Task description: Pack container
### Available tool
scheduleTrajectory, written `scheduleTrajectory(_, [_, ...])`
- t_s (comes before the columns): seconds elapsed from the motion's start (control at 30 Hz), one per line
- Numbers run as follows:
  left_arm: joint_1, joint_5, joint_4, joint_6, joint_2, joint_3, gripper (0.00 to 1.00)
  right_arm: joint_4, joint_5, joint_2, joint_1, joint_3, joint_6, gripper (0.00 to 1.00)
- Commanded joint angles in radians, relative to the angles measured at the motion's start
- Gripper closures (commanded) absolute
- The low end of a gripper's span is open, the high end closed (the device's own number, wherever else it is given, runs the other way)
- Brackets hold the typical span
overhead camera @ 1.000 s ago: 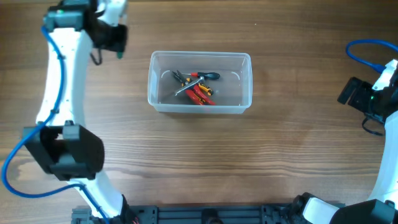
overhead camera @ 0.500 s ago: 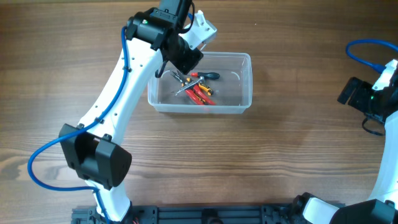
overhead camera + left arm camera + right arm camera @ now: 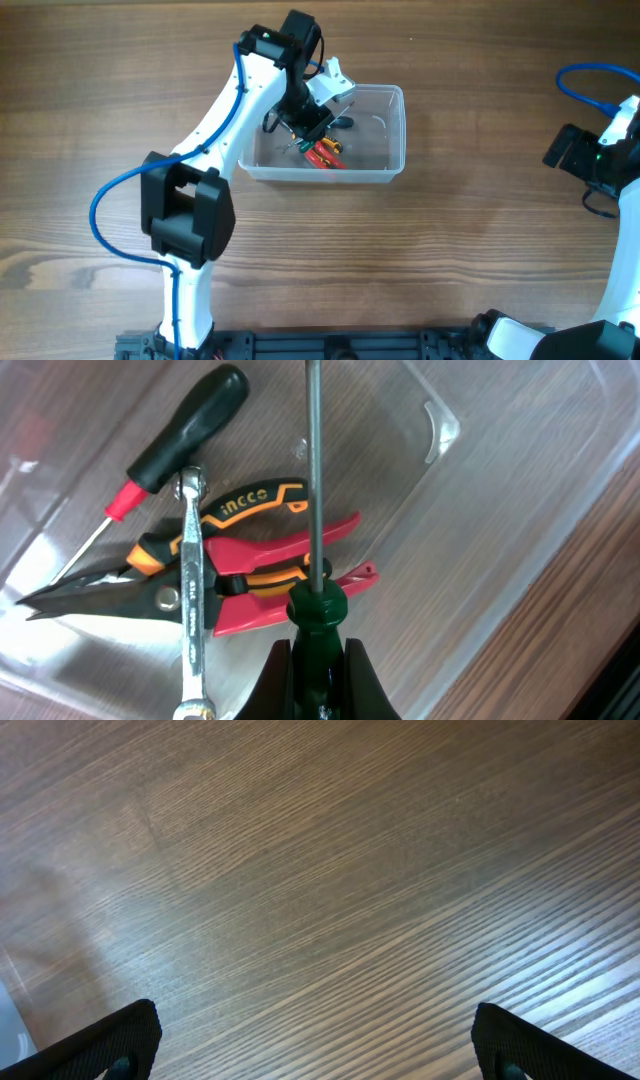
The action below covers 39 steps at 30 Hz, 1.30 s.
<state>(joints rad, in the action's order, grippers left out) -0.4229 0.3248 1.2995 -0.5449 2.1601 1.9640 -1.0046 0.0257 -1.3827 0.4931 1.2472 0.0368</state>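
The container [image 3: 398,130] sat on the worktop [image 3: 450,250], in the far half and a little left of centre, and its clear floor and wall filled the left wrist view [image 3: 500,520]. In it we saw a small heap of hand tools: a black-handled screwdriver [image 3: 185,425] with a red collar, orange-and-black pliers [image 3: 250,495], red-handled pliers [image 3: 270,565] lying just beside them, and a silver spanner [image 3: 192,590] laid across both pairs. The rest of the tub floor was bare.

The left arm [image 3: 215,120] reached over the tub's far-left part. The left jaws were clamped on a green-handled screwdriver [image 3: 318,610], whose steel shaft [image 3: 314,460] ran across the red handles and out of the top of the wrist view. We could not tell whether it touched the tools beneath.

The right arm [image 3: 600,160] hung at the right edge, well apart from the tub. The right jaws stood wide apart over bare wood, holding nothing.

A second earlier the left arm had been off at the far-left corner of the worktop, clear of the tub. Half a second earlier it was over the tub's far-left corner, and now it was well over the tools. The tub, the heap in it and the right arm lay as before
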Motion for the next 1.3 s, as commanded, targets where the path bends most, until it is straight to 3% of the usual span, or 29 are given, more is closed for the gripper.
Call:
scheduleTrajectory(0.0, [0.001, 0.034, 0.0, -0.028, 0.05, -0.016, 0.96, 0.002, 0.009, -0.001, 0.002, -0.003, 0.016, 0.0])
scheduleTrajectory(0.3, [0.002, 0.034, -0.035, -0.028, 0.073, -0.019, 0.94, 0.002, 0.009, -0.001, 0.002, -0.003, 0.016, 0.0])
scheduleTrajectory(0.4, [0.002, 0.034, -0.035, -0.028, 0.073, -0.019, 0.82, 0.002, 0.009, -0.001, 0.002, -0.003, 0.016, 0.0])
scheduleTrajectory(0.47, [0.002, 0.034, -0.035, -0.028, 0.073, -0.019, 0.81, 0.002, 0.009, -0.001, 0.002, -0.003, 0.016, 0.0])
scheduleTrajectory(0.53, [0.002, 0.034, -0.035, -0.028, 0.073, -0.019, 0.57, 0.002, 0.009, -0.001, 0.002, -0.003, 0.016, 0.0])
scheduleTrajectory(0.6, [0.002, 0.034, -0.036, -0.028, 0.073, -0.019, 0.4, 0.002, 0.009, -0.001, 0.002, -0.003, 0.016, 0.0])
scheduleTrajectory(0.67, [0.003, 0.033, -0.043, -0.027, 0.073, -0.018, 0.32, 0.002, 0.009, -0.001, 0.002, -0.003, 0.016, 0.0])
scheduleTrajectory(0.8, [0.015, 0.027, -0.086, 0.003, 0.063, -0.008, 0.29, 0.002, 0.009, -0.001, 0.002, -0.003, 0.016, 0.0])
scheduleTrajectory(0.97, [0.073, 0.035, -0.088, 0.141, -0.01, 0.158, 0.28, 0.002, 0.009, -0.001, 0.002, -0.003, 0.016, 0.0])
scheduleTrajectory(1.07, [0.14, 0.035, -0.087, 0.233, -0.101, 0.272, 0.18, 0.002, 0.009, -0.001, 0.002, -0.003, 0.016, 0.0])
scheduleTrajectory(1.2, [0.272, 0.034, -0.064, 0.27, -0.277, 0.295, 0.0, 0.002, 0.009, -0.001, 0.002, -0.003, 0.016, 0.0])
scheduleTrajectory(1.27, [0.359, 0.034, -0.011, 0.27, -0.361, 0.295, 0.0, 0.002, 0.009, -0.001, 0.002, -0.003, 0.016, 0.0])
